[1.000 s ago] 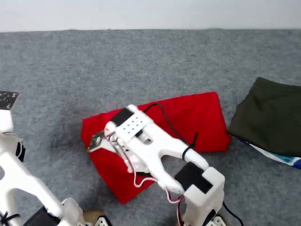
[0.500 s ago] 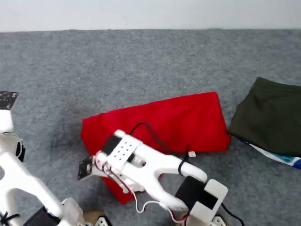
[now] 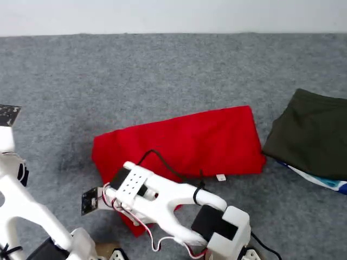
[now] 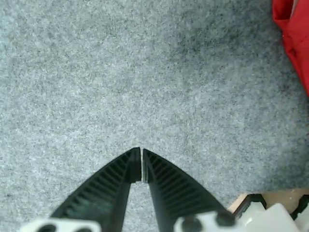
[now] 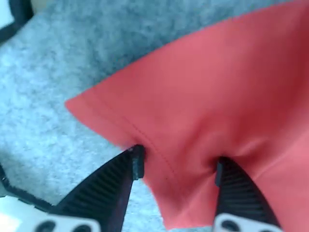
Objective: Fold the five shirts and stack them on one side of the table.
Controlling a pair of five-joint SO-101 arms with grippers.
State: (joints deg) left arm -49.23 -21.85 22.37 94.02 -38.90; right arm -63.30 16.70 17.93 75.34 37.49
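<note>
Grey carpet (image 3: 162, 70), red shirt (image 3: 184, 143), small white tag (image 3: 220, 177)

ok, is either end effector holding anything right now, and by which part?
Nothing is gripped. The right end effector is open, straddling the stitched hem of the red shirt near a corner. The left end effector is shut on nothing, over the grey mat.

Red shirt (image 3: 190, 141); dark green shirt (image 3: 312, 132); white-and-blue cloth (image 3: 325, 182); speckled grey table (image 3: 162, 70); white right arm (image 3: 162, 196); black, ribbed left pincer (image 4: 141, 166) and right pincer (image 5: 177, 169).
</note>
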